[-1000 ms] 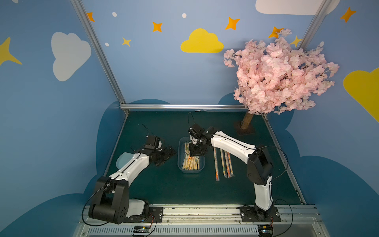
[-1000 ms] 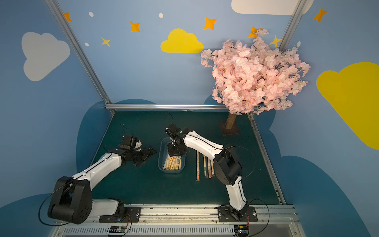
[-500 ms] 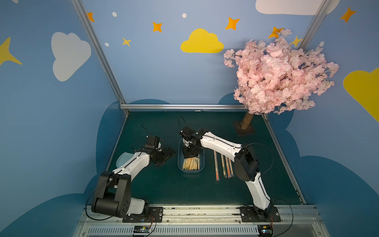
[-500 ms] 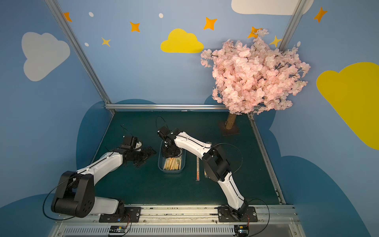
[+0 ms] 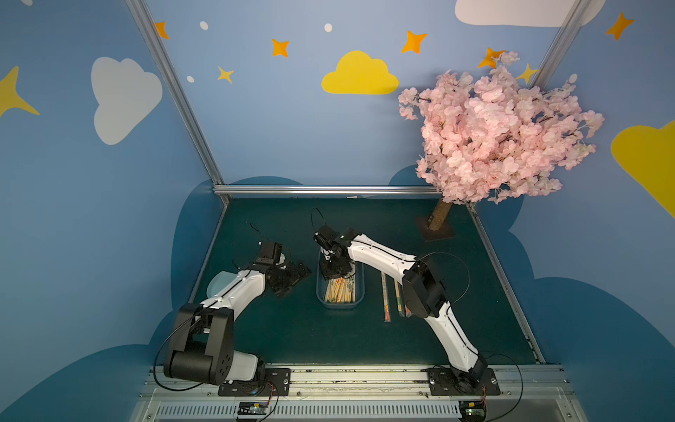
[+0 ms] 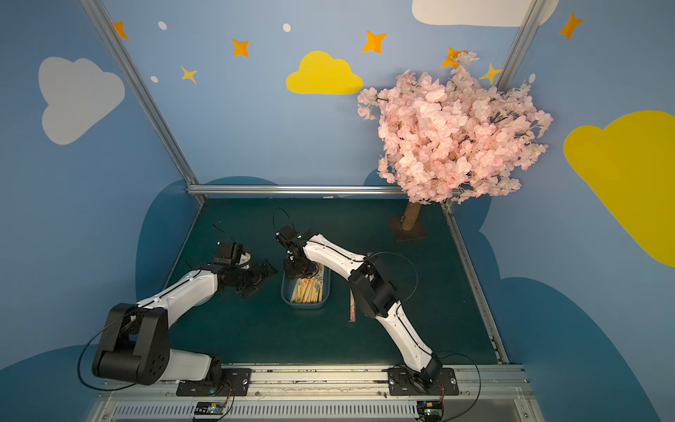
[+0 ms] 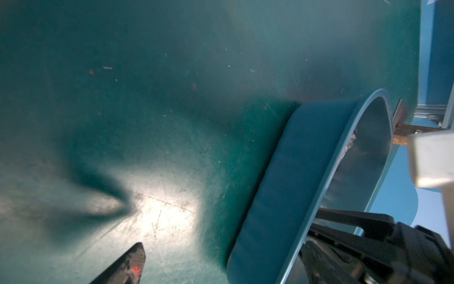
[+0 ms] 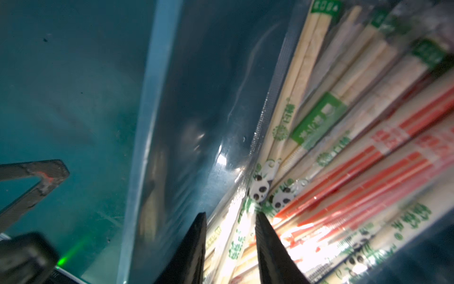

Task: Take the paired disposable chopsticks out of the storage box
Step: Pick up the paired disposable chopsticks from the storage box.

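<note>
Inside the box (image 5: pixel 361 288), right claw (image 8: pixel 231 214) sits narrow astride 1 wrapped chopstick pair (image 8: pixel 237 236), hold unconfirmed; slick plastic may let it slip or drag neighbouring pairs (image 8: pixel 363 157) up.

The chopsticks (image 8: pixel 344 152) were pale wood in clear sleeves printed green, orange-red and with black-and-white pandas. The box (image 5: pixel 339 305) was see-through blue, the bench (image 5: pixel 292 336) dark green, the walls (image 5: pixel 292 128) blue with yellow clouds, the tree (image 5: pixel 500 135) pink.
</note>
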Robot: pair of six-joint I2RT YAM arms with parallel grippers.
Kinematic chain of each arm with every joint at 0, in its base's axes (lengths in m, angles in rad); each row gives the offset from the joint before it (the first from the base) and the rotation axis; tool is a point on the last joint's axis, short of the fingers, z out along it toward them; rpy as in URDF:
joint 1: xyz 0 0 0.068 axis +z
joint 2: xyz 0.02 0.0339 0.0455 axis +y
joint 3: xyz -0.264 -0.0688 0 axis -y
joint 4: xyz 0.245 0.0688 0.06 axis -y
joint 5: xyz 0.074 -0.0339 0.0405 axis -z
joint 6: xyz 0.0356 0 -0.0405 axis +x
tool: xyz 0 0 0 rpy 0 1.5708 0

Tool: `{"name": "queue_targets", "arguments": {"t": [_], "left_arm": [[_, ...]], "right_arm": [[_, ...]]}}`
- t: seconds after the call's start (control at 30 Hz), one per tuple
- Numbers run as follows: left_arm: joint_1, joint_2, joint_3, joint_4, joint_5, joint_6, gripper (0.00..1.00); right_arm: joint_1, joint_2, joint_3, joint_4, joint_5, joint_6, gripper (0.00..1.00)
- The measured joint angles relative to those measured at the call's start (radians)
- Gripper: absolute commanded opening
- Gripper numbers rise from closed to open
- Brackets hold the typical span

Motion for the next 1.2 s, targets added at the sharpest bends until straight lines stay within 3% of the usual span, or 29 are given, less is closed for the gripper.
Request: {"name": "queue_targets", "arguments": {"t": [0.23, 0.43, 0.63, 0.93, 1.2], "left_arm": [[0.004, 0.0, -0.003, -0.007, 0.003, 0.009, 1.0], [0.006, -0.002, -0.003, -0.006, 0.003, 0.011, 1.0], [0.006, -0.002, -0.016, -0.007, 0.004, 0.012, 1.0], [0.006, -0.007, -0.016, -0.008, 0.018, 0.023, 1.0], [0.006, -0.02, -0.003, -0.026, 0.022, 0.042, 1.0]], "right_arm": [[-0.001, 0.019, 0.011, -0.01, 0.0, 0.0, 0.32], [-0.001, 0.019, 0.014, -0.018, -0.001, -0.004, 0.13], [-0.002, 0.019, 0.014, -0.033, -0.002, -0.006, 0.03], [-0.003, -0.005, 0.013, -0.035, -0.005, -0.001, 0.0], [-0.029, -0.152, -0.053, -0.026, -0.005, 0.023, 0.0]]}}
